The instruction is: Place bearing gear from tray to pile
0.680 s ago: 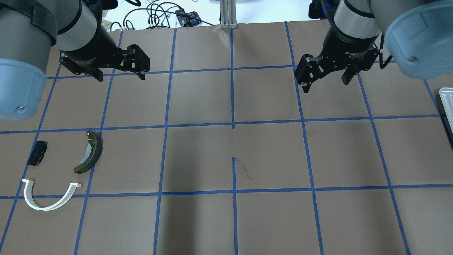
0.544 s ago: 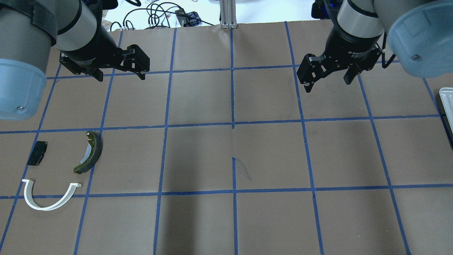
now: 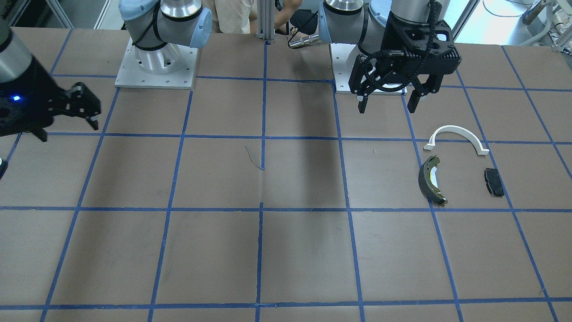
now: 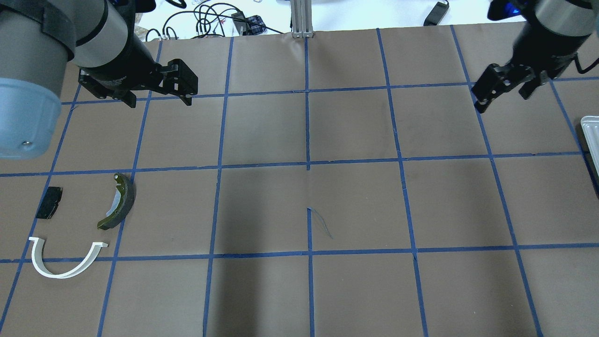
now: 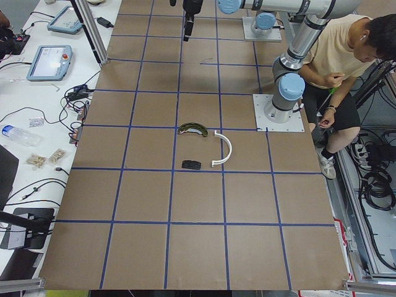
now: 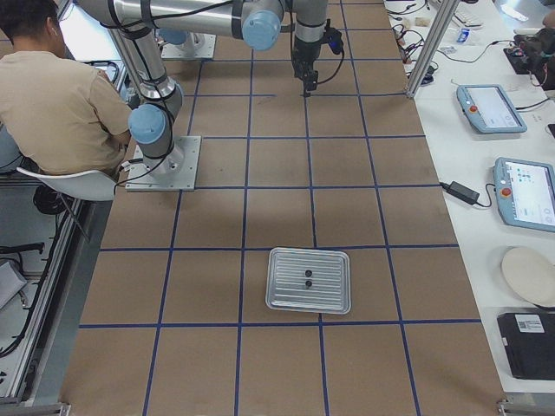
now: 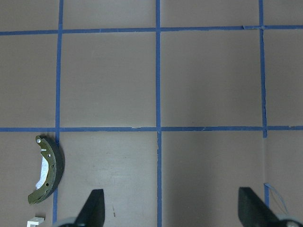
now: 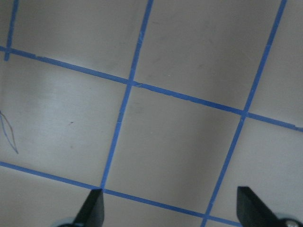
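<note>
Over the surface (image 4: 355,206), at 10 o'clock in the overhead view: left tool (image 4: 160,99), fingers spread wide, nothing between them, clear of the paper. Same tool from across the surface (image 3: 386,109), tilted slightly, and from its own wrist camera (image 7: 171,213), only bare brown paper and blue tape in the gap.

At 2 o'clock overhead: right tool (image 4: 503,98), likewise open and empty, pointing almost straight down, hanging above the grid. From the front, low on the opposite side (image 3: 67,129), a blue light on its body. From its wrist camera (image 8: 171,213), two dark fingertips (image 8: 92,210) far apart over tape lines.

At 3 o'clock, cut by the overhead view's edge: metal tray (image 4: 590,135). In the right-end view, whole tray (image 6: 286,299) flat on the surface, with two small dark parts (image 6: 306,273) near its middle, one just beside the other; too small to tell which of them the task means.

At 8 o'clock overhead: pile, three parts lying near one another but apart.
- White arch bracket (image 4: 51,274) (image 3: 456,129), flat.
- Dark brake shoe (image 4: 122,201) (image 3: 426,179), olive edge, at 1 o'clock from the bracket.
- Small black pad (image 4: 49,202) (image 3: 494,181), at 9 o'clock from the shoe.
</note>
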You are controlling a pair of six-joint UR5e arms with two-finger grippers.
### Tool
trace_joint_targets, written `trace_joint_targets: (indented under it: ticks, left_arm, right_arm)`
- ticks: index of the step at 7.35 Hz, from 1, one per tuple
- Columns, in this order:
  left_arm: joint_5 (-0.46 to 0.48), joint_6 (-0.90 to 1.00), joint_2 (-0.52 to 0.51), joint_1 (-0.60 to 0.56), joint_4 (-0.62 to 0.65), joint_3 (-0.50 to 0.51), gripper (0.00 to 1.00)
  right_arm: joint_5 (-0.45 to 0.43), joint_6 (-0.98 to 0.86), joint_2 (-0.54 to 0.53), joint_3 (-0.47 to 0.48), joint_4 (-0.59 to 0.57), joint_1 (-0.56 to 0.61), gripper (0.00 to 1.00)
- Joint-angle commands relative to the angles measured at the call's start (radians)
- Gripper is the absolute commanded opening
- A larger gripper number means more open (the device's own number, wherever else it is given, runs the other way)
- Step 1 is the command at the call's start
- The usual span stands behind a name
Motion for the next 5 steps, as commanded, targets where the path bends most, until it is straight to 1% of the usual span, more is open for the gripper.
trace_joint_targets:
  ticks: [1,3,4,5]
  left_arm:
    - [0.0,0.0,0.0,0.0,0.0,0.0,1.0]
    - [0.0,0.0,0.0,0.0,0.0,0.0,1.0]
    - [0.0,0.0,0.0,0.0,0.0,0.0,1.0]
    - [0.0,0.0,0.001,0.0,0.0,0.0,1.0]
  right_arm:
    - [-0.006,-0.211,0.087,0.002,-0.137,-0.184,1.0]
    - [-0.006,-0.491,0.185,0.002,-0.263,-0.336,1.0]
    - [-0.002,-0.604,0.246,0.001,-0.294,-0.411,1.0]
    - [0.001,-0.694,0.317,-0.001,-0.365,-0.481,1.0]
